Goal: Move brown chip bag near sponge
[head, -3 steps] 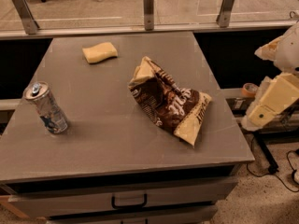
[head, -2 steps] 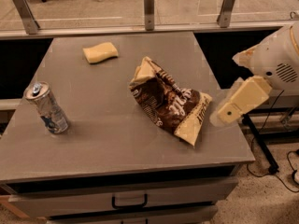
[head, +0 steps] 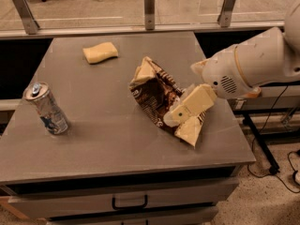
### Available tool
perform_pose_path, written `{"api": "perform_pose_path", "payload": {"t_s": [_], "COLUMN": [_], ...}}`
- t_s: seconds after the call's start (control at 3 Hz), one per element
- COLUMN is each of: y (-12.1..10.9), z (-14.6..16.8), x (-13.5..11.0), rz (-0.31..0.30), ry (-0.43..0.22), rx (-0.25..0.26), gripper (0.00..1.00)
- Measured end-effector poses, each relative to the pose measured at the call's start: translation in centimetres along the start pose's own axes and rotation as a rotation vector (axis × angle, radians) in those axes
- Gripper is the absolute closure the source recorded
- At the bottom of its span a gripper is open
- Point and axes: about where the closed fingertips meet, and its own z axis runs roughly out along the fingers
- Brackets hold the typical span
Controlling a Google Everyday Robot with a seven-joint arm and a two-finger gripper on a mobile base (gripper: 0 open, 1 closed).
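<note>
As my gripper (head: 176,116), fully open, overlaps the crumpled brown foil bag (head: 152,95),
slick foil may slip short of the soft pale-yellow sponge (head: 100,52).

Matt plastic claw (head: 175,118) over crumpled glossy foil brown chip bag (head: 152,93)

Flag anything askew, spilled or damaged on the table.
Only the brown chip bag: crumpled and lying at an angle on the table, with the gripper over its near-right end. No spill visible. The sponge at the far side and the can at left look intact.
</note>
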Motion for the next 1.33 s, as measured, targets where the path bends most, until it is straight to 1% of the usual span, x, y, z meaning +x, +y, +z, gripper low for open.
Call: {"api": "perform_pose_path", "payload": {"t_s": [0.33,0.67,1.0,1.33], "y": [-1.1,-2.0,-2.1,-4.7], "z": [3.3,6.0,7.3,6.9], "x": [0.4,1.0,0.2,-2.7], "rz": [-0.042,-0.074,-0.119,-0.186], "ry": [-0.016,-0.033,-0.054,-0.064], "rx": [0.031,0.034,0.023,0.079], "gripper": [0.0,0.19,0.42,0.65]}}
